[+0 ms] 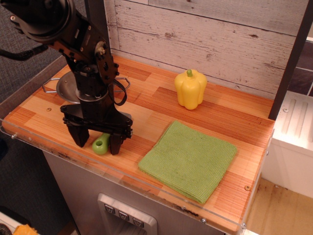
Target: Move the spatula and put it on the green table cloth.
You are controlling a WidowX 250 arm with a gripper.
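Between the spread jaws of the gripper [98,142], down at the counter [161,100]: the spatula [101,145], handle end showing. Right of the jaws, well apart: the cloth [188,159], flat near the front edge. Behind and right: the pepper [190,88]. Behind the jaws: a pan [66,86].

Evenly and softly lit from above, mildly grainy, with faint shadows just beside the yellow bell pepper [190,88].

One cam: high front-right, angled down at counter [146,105].
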